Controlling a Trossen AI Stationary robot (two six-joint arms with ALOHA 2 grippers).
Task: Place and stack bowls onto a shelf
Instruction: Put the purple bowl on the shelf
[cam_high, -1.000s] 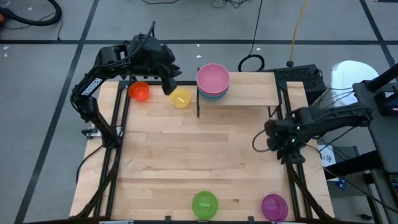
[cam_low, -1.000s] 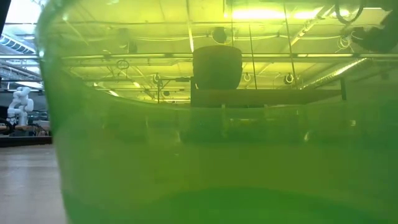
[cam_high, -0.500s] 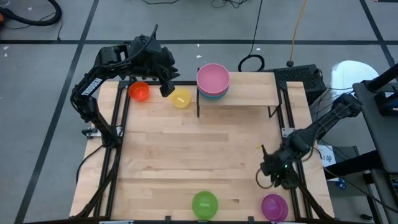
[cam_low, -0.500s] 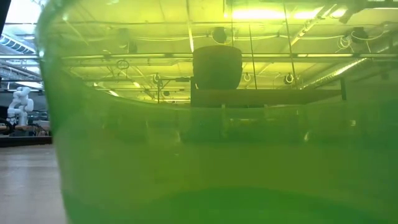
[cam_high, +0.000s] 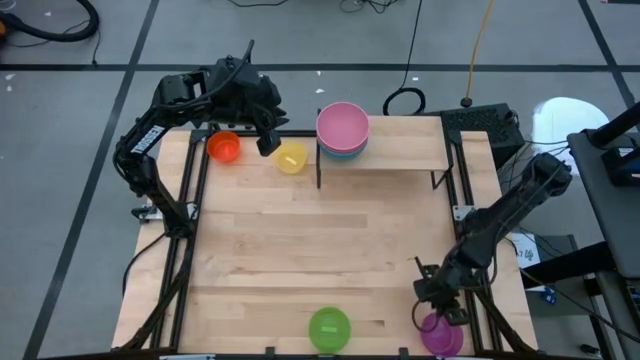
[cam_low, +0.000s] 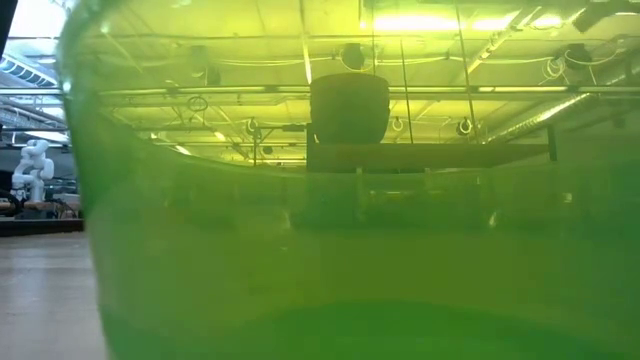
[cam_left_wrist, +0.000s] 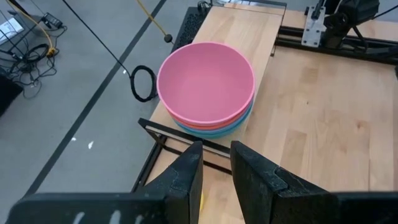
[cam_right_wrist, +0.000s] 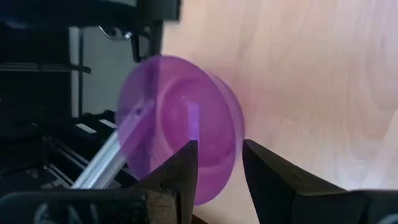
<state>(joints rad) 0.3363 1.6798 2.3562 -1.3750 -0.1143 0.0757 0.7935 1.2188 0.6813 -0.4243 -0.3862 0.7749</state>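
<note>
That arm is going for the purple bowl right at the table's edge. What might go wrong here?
The purple bowl sits at the table's near edge, so a nudge from the right gripper might push it off. The open fingers may slip on its rounded side. Later, adding it to the pink-topped stack on the shelf might topple the stack.

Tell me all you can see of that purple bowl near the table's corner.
The purple bowl is small, round and looks like see-through plastic, one colour throughout. It sits on the wooden table at the front right corner, mouth up, close to the table's black frame and apart from the green bowl to its left. The right hand hovers right over its rim, fingers parted with the rim showing between them, not yet gripping. Whether they touch it, I cannot tell.
</note>
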